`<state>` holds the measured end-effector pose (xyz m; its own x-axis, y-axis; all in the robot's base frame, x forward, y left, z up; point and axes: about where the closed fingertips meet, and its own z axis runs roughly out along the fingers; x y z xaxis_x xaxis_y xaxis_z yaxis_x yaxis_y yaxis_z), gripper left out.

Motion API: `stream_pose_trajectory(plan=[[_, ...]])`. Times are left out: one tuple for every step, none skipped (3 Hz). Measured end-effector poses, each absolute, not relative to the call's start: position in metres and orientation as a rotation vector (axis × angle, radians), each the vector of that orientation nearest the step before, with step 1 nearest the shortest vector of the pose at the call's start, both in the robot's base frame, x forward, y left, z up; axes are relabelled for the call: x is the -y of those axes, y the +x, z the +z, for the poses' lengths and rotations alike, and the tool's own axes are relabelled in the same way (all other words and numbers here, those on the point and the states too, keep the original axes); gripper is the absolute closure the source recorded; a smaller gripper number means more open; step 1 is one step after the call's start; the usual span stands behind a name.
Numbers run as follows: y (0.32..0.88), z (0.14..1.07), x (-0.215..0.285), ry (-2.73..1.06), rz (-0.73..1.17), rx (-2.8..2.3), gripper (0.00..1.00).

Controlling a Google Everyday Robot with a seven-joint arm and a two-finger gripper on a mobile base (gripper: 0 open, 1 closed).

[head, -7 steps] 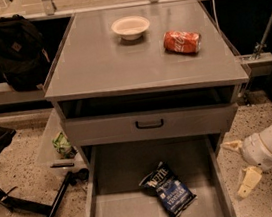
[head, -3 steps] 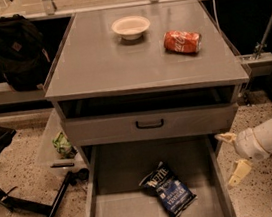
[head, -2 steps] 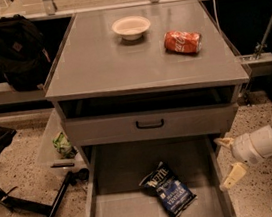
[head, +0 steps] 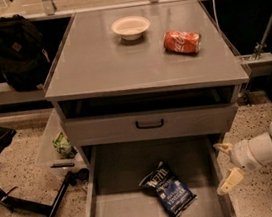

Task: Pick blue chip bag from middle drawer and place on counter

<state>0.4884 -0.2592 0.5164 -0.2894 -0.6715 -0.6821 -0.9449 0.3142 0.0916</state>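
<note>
The blue chip bag (head: 169, 191) lies flat on the floor of the open middle drawer (head: 117, 206), right of centre, near the front. My gripper (head: 226, 164) is at the drawer's right wall, to the right of the bag and apart from it. Its two cream fingers (head: 230, 181) stand spread and hold nothing. The white arm reaches in from the right edge. The counter (head: 94, 61) is the grey top of the cabinet above.
A white bowl (head: 130, 27) and a red soda can (head: 182, 42) on its side rest on the counter. A closed drawer front with a black handle (head: 150, 124) overhangs the open drawer. A black backpack (head: 17, 51) and a small green packet (head: 63, 145) are at the left.
My gripper has moved left, from beside the cabinet to the open drawer's right wall. The bag, can and bowl have not moved.
</note>
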Motion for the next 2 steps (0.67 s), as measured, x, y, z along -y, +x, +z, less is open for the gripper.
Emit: stream_pose_trajectory(plan=[[0.475, 0.506, 0.253, -1.389, 0.622, -2.043, 0.0], [0.429, 0.461, 0.22, -1.403, 0.577, -2.012, 0.0]])
